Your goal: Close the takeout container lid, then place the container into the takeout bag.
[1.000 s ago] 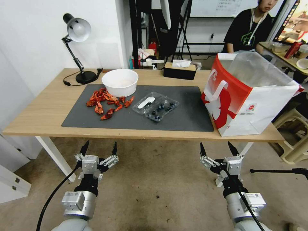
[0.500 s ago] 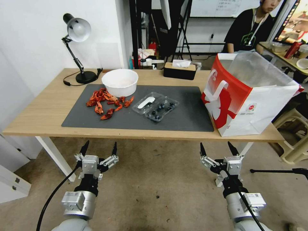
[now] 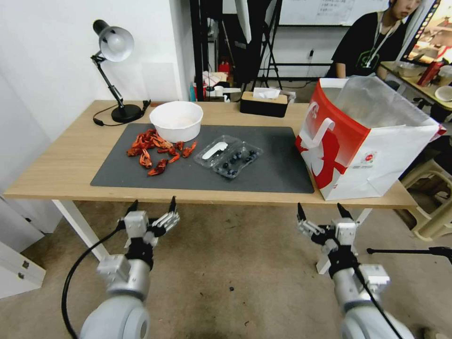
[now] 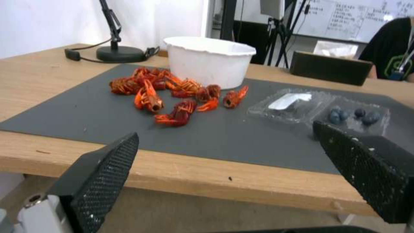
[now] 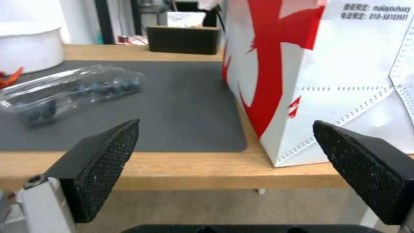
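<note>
The takeout bag stands open at the wooden table's right end, silvery lining visible from the head view; the right wrist view reveals its printed side. On the grey mat, the takeout container lies open, blueberries in one half, the labelled lid flat beside. Left gripper and right gripper hover in front of the table edge, fingers spread.

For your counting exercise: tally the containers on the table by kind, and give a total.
Takeout container, clear clamshell lying open: 1
White bowl: 1
Takeout bag, red and white: 1
Black tissue box: 1
Total: 4
</note>
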### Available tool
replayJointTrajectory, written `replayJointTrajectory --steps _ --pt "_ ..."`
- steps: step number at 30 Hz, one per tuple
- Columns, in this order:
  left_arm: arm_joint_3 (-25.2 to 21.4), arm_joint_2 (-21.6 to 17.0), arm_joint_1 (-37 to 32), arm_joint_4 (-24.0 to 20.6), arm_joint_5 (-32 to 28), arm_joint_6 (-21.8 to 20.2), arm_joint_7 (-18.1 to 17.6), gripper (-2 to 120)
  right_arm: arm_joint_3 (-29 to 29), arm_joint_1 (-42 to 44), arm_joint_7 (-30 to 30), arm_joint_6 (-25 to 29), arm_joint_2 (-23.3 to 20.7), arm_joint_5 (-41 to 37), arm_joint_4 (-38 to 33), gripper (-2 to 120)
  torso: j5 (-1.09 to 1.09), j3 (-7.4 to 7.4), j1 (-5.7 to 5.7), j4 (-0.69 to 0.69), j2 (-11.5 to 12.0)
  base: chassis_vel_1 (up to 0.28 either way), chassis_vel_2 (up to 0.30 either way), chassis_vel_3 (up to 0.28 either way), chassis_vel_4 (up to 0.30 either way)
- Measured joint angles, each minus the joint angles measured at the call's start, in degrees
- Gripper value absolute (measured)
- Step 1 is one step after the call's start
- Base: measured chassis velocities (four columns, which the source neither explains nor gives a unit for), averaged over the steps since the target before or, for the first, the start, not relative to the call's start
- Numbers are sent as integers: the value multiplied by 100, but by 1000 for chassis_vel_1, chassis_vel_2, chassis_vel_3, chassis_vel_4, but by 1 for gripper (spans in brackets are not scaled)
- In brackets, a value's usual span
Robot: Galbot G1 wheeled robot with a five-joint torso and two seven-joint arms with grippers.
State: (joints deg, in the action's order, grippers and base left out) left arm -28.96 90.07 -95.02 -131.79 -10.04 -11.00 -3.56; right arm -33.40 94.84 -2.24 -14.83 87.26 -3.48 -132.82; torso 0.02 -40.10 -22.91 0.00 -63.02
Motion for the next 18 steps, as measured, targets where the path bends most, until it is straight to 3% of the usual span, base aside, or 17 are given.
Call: replayJointTrajectory --steps 2,9,13,18 --pt "-7 -19 -72 16 -10 193 -2 100 48 -72 -60 -164 2 -142 -66 100 -2 0 0 0 0 0 0 0 0" --pt "-74 -87 -173 48 2 514 24 100 255 -36 -152 0 -93 -241 -82 100 -2 0 0 0 0 0 0 0 0" --pt "-109 -134 -250 84 12 820 72 100 657 -124 -371 117 -236 -374 -67 100 -3 0 0 0 0 0 0 0 0" --pt "-141 -144 -295 99 28 911 90 100 1065 -357 -638 115 -356 -521 -6 100 -3 0 0 0 0 0 0 0 0"
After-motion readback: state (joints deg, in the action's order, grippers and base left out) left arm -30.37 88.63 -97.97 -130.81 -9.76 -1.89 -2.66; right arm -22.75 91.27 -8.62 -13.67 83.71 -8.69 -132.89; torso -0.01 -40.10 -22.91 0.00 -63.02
